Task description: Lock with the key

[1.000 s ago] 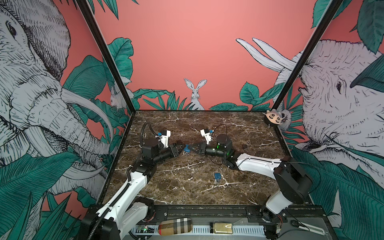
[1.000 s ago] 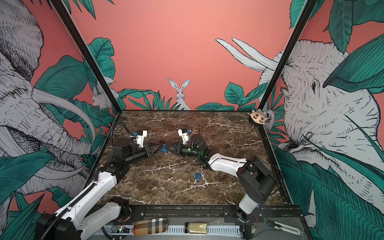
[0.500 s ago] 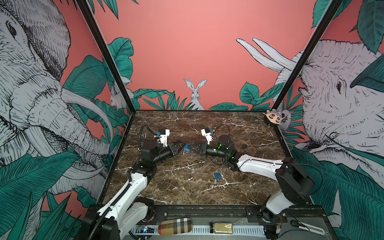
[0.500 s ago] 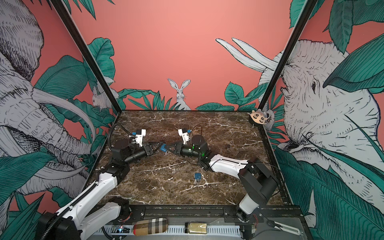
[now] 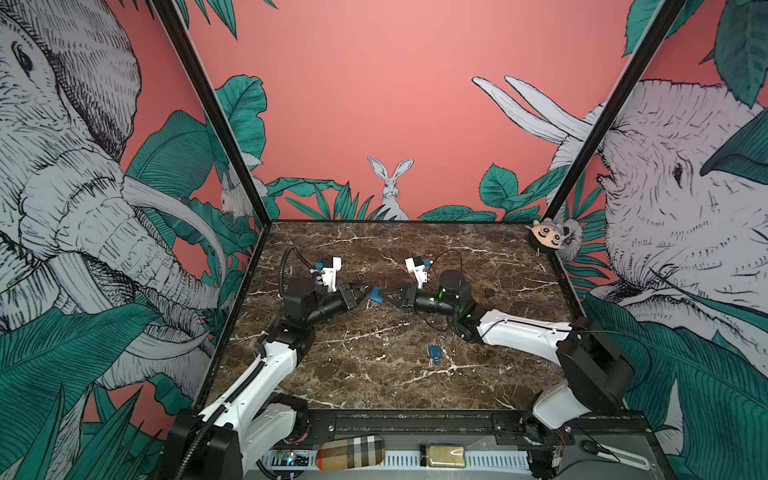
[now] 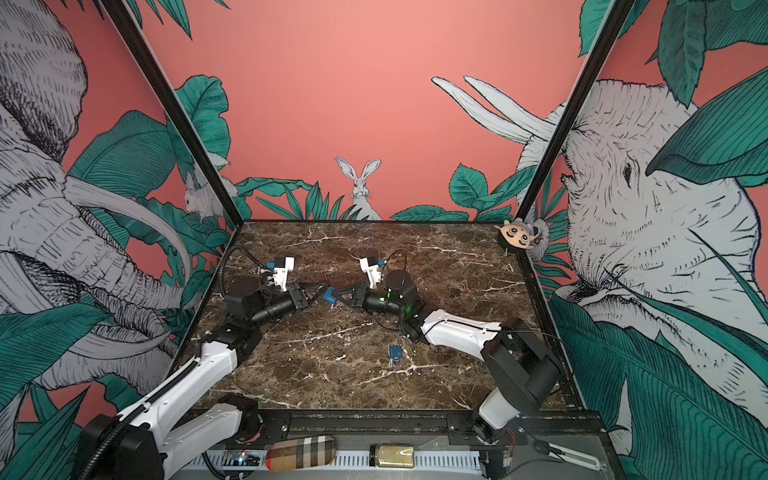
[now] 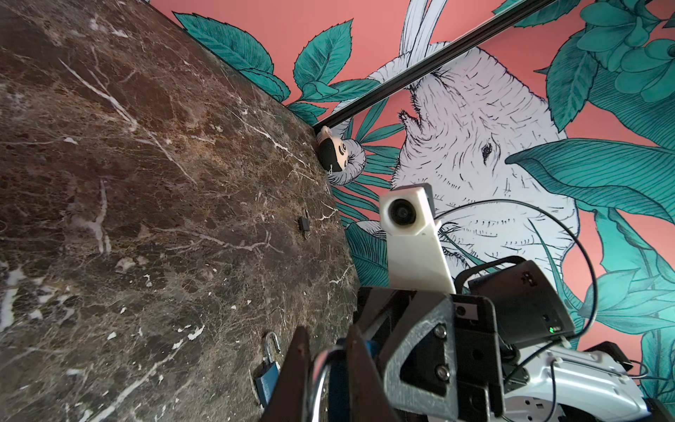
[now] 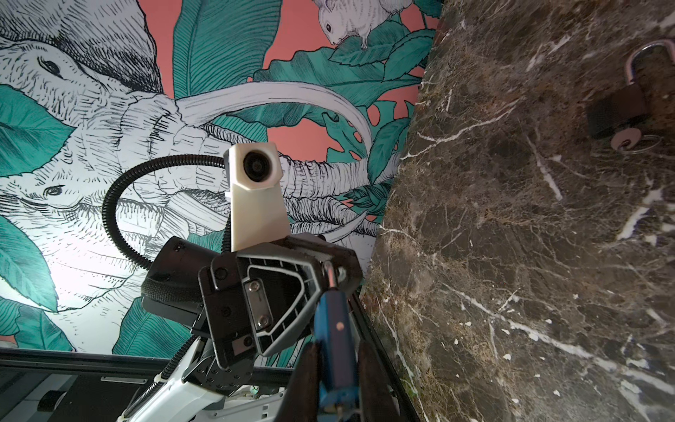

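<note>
Silver shackle [image 7: 318, 369] of the blue padlock [image 5: 377, 295] is pinched by the left end effector [image 5: 362, 293], fingers together on it, while the right end effector [image 5: 385, 296] is clamped on the lock's body, so it hangs between the 2 arms above the middle of the table [image 5: 374, 386]. No key shows in this lock; I can make out keys in a black padlock and another blue padlock lying on the table. With both end effectors busy, letting go to fetch a key could leave the lock swinging or dropped, and squeezing the arms together off-axis could jam the shackle beside its hole.
</note>
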`<state>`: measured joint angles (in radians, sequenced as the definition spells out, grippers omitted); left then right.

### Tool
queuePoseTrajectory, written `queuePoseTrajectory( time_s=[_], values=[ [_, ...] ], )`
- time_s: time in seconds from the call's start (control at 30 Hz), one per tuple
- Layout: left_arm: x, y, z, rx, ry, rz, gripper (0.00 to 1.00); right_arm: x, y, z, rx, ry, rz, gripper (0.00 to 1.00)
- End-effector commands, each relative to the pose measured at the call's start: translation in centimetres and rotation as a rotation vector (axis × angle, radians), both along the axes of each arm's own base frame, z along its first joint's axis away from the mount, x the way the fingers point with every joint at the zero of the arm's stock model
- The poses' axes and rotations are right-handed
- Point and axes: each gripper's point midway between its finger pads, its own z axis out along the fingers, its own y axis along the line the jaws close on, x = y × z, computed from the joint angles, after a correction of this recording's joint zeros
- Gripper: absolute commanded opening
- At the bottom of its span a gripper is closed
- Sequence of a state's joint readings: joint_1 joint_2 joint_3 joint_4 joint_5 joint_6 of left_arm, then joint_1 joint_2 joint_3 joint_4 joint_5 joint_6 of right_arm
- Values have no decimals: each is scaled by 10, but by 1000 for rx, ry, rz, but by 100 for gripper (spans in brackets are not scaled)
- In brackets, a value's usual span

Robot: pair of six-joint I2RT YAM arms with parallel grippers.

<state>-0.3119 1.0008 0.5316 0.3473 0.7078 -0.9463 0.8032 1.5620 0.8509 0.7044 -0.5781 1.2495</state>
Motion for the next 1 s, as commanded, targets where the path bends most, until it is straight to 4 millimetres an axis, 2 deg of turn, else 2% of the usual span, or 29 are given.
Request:
queuePoseTrajectory(
  time_s=[0.0, 0.17, 0.53, 0.8, 0.97],
  values=[
    [-13, -15, 2, -3, 9, -103, 7, -2, -1, 32, 67, -117, -12, 0],
    [-11, -10, -3, 20, 39, -63, 28, 2, -6, 32, 75, -123, -47, 0],
    [-7, 4, -2, 6, 32, 3, 37, 9, -26, 34, 80, -135, -119, 0],
    [-6, 3, -5, -7, 39, 1, 37, 9, -23, 34, 104, -123, -108, 0],
    [-5, 2, -1, -46, 31, -4, 37, 9, -21, 33, 113, -117, -100, 0]
  ],
)
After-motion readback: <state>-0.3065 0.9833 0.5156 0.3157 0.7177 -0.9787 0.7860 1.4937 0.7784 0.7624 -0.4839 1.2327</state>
